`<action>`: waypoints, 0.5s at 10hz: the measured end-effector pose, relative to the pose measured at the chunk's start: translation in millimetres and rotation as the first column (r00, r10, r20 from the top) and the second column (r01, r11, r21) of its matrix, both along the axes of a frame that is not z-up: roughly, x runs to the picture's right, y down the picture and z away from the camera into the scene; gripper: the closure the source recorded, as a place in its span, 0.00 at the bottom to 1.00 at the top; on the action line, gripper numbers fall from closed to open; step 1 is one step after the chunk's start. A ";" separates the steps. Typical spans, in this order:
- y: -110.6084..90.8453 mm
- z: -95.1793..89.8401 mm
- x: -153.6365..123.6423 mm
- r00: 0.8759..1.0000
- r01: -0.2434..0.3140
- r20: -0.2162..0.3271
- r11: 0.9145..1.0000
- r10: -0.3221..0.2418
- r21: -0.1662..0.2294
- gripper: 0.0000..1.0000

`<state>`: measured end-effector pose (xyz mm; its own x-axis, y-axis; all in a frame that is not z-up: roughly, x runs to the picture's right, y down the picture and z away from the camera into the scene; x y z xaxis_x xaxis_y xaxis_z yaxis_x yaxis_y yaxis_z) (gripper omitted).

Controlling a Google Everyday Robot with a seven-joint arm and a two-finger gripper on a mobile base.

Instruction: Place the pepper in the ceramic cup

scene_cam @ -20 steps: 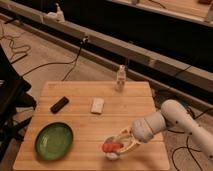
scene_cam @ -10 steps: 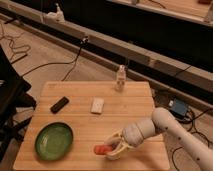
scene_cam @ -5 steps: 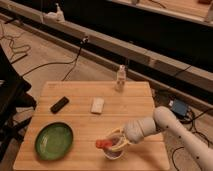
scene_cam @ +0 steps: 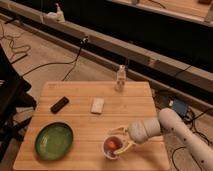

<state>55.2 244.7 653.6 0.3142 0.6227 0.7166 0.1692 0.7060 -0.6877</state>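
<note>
The gripper (scene_cam: 121,141) hangs low over the ceramic cup (scene_cam: 112,148) near the table's (scene_cam: 80,97) front edge, right of the green plate (scene_cam: 54,141). The pepper (scene_cam: 113,144) shows red inside the cup's rim. The jaws are parted, not clamped on it. To finish well: lift straight up so neither of the 2 yellowish prongs bracketing the cup tips it. The pepper lies just beneath and between them.
</note>
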 end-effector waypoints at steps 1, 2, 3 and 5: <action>-1.1 -2.9 5.4 1.000 -0.007 -0.005 1.000 0.007 0.006 0.20; -2.2 -5.0 8.2 1.000 -0.011 -0.007 1.000 0.011 0.010 0.20; -6.6 -10.9 12.0 1.000 -0.018 -0.006 1.000 0.018 0.025 0.20; -16.5 -25.1 14.9 1.000 -0.016 0.001 0.998 0.016 0.065 0.20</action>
<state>70.1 228.2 628.5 0.3041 0.5802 0.7556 0.1578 0.7515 -0.6406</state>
